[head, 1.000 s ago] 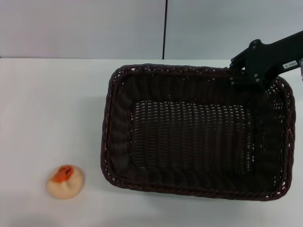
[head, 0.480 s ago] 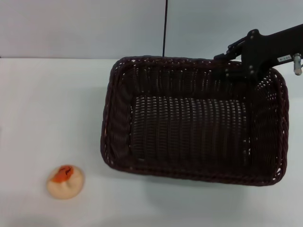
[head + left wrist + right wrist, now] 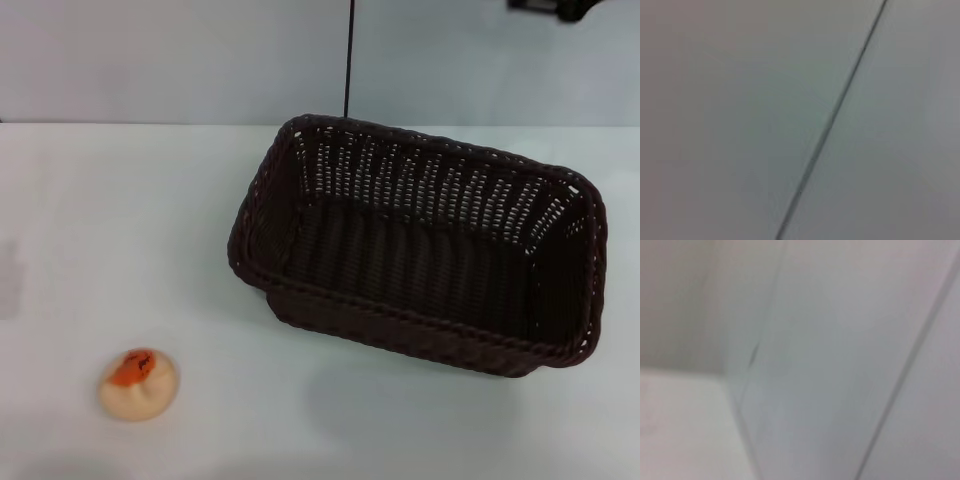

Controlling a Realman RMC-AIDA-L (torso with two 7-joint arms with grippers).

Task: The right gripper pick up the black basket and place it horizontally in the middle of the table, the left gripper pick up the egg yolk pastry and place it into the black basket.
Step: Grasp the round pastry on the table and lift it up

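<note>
The black basket (image 3: 420, 250) is in the middle-right of the white table (image 3: 120, 220) in the head view. It stands upright, its opening facing up and its long side running roughly left to right, with a soft shadow on the table in front of it. The egg yolk pastry (image 3: 138, 383) sits on the table at the front left, well apart from the basket. Only a small dark piece of my right gripper (image 3: 555, 5) shows at the picture's top edge, above and clear of the basket. My left gripper is out of view.
A grey wall with a dark vertical seam (image 3: 349, 55) stands behind the table. Both wrist views show pale wall panels and a seam line (image 3: 830, 125), the right one also part of the white table.
My right arm has let go of the basket's far right rim and risen almost out of the picture. The basket has shifted and settled flat on its base. The pastry has not moved.
</note>
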